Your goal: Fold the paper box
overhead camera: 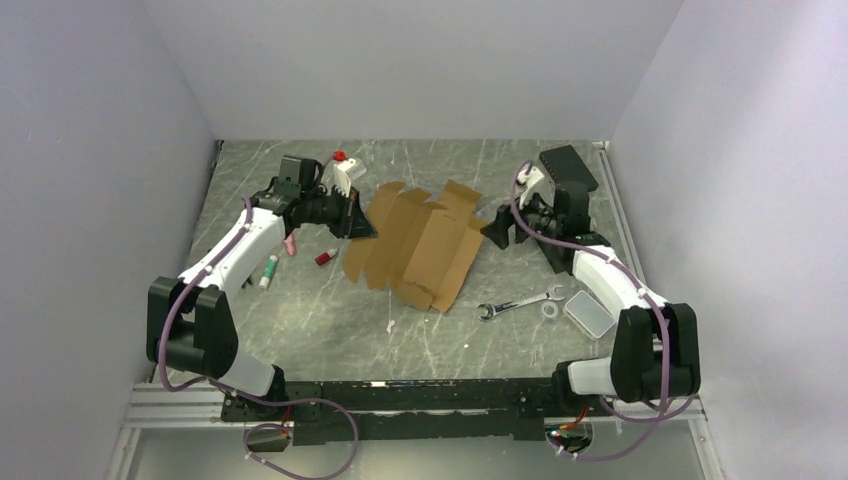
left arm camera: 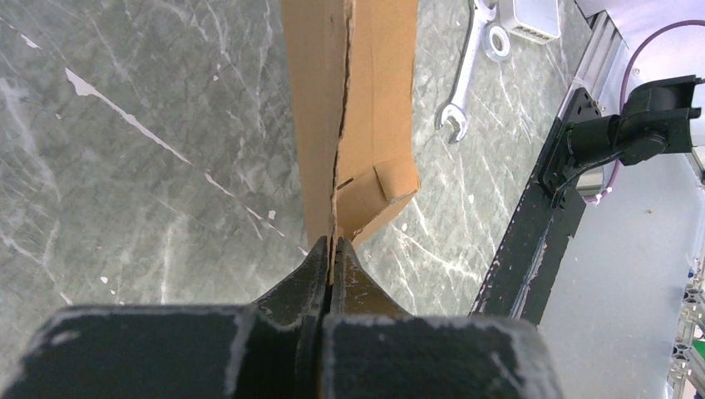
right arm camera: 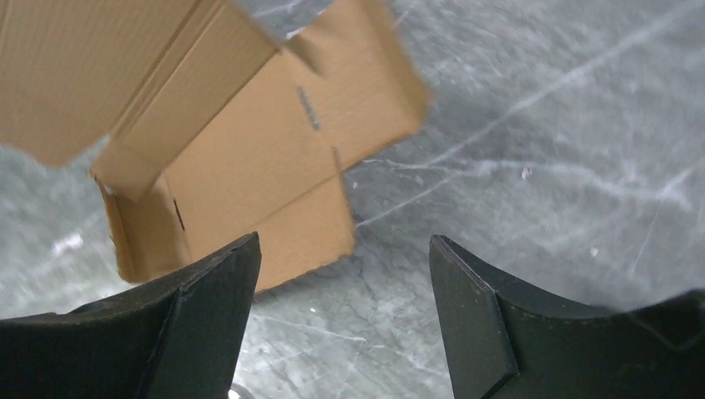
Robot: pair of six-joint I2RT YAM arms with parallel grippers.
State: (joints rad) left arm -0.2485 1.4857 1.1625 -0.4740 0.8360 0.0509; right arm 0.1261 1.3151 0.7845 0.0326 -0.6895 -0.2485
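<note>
The paper box [overhead camera: 420, 243] is a brown die-cut cardboard sheet, partly creased, in the middle of the table. My left gripper [overhead camera: 358, 222] is shut on its left edge; in the left wrist view the cardboard [left arm camera: 353, 116] runs edge-on out of the pinched fingertips [left arm camera: 334, 249]. My right gripper [overhead camera: 497, 230] hovers just off the box's right side, open and holding nothing. In the right wrist view the box [right arm camera: 249, 158] lies ahead and to the left of the wide-apart gripper [right arm camera: 345, 249], with a flap of it and bare table between the fingers.
A wrench [overhead camera: 515, 303], a tape roll [overhead camera: 550, 309] and a clear plastic case [overhead camera: 590, 313] lie right of centre near the front. Small markers and caps [overhead camera: 270, 270] lie by the left arm. A white object with a red top [overhead camera: 346, 172] stands behind the left gripper.
</note>
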